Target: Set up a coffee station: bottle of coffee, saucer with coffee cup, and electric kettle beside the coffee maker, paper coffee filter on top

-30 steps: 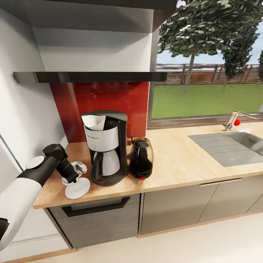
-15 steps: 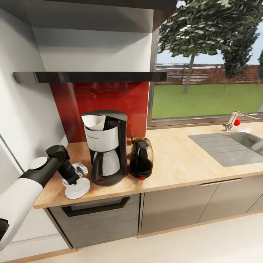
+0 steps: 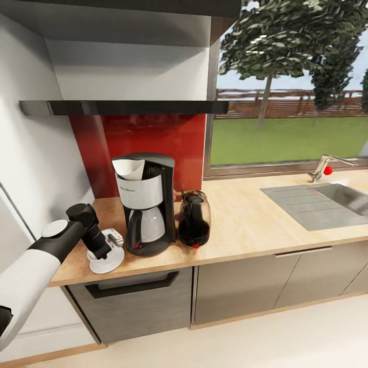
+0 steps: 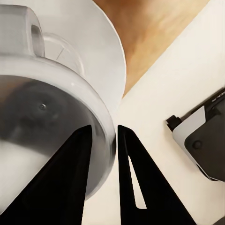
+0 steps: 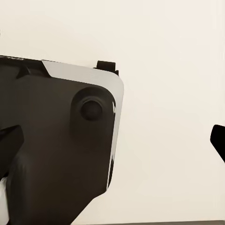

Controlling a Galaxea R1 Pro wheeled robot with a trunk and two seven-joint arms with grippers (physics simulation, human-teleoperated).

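Beside the coffee maker (image 3: 145, 204), the left gripper (image 4: 104, 178) pinches the coffee cup (image 4: 51, 126) rim between its fingers; open them slowly so the cup sits flat on the saucer (image 3: 116, 260).

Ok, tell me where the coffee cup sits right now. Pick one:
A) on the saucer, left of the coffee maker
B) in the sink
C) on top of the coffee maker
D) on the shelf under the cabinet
A: the coffee cup stands on the white saucer left of the coffee maker, and the left hand has its fingers astride the cup's rim.
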